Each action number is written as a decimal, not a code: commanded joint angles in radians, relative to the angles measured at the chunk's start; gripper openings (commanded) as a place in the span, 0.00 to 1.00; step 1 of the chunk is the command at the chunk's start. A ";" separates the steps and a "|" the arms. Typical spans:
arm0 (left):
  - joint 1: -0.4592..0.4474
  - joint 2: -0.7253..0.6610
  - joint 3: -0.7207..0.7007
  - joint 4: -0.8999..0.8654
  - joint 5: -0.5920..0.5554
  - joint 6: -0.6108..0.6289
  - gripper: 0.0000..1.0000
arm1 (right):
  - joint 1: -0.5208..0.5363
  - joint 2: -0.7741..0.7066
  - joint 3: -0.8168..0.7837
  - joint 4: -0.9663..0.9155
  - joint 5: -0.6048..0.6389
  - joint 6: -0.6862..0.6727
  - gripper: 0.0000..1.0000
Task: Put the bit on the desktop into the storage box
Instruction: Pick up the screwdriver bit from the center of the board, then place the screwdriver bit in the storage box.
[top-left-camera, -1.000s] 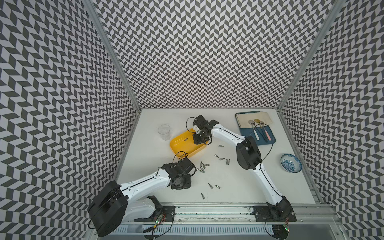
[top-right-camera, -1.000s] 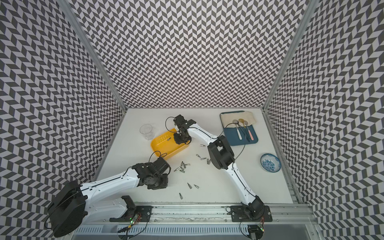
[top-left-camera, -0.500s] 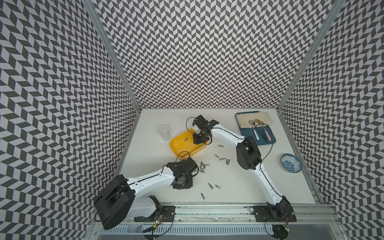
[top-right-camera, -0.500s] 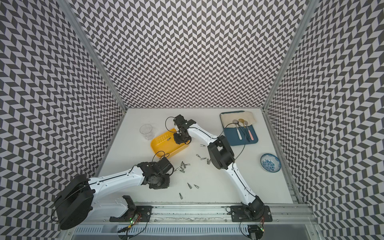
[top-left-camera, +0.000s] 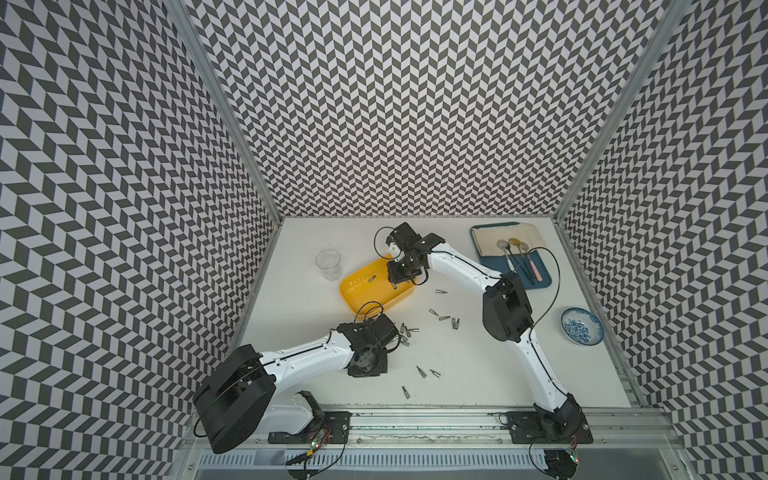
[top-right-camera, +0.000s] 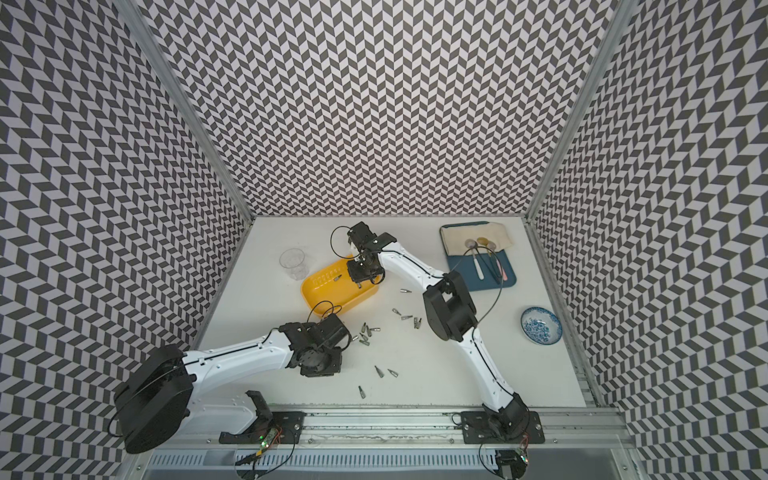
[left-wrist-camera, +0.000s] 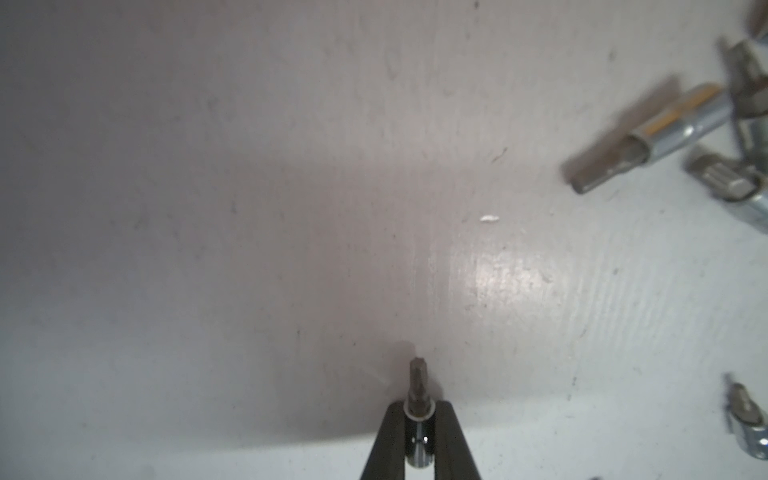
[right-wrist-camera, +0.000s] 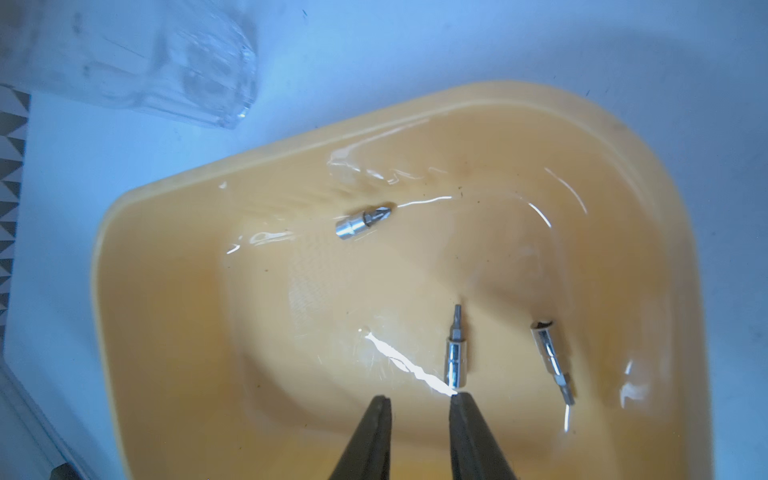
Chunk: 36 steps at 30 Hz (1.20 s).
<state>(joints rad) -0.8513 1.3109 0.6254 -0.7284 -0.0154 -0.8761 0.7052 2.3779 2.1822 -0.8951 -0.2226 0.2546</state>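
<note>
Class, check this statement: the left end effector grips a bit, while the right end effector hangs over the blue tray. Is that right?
Not quite. The right end effector hangs over the yellow storage box, not the blue tray; the right wrist view shows the box beneath it. The left end effector does grip a bit, as the left wrist view shows.
</note>
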 joint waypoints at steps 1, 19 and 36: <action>-0.006 0.023 -0.002 0.000 -0.015 0.004 0.00 | 0.013 -0.111 -0.040 -0.005 0.028 -0.019 0.33; 0.052 0.071 0.372 -0.126 -0.037 0.174 0.00 | -0.059 -0.733 -0.801 0.118 0.186 0.093 0.44; 0.369 0.409 0.789 -0.090 -0.039 0.471 0.00 | -0.130 -0.803 -1.080 0.217 0.186 0.112 0.46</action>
<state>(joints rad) -0.5014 1.6405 1.3724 -0.8593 -0.0483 -0.4747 0.5808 1.5913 1.1076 -0.7422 -0.0525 0.3603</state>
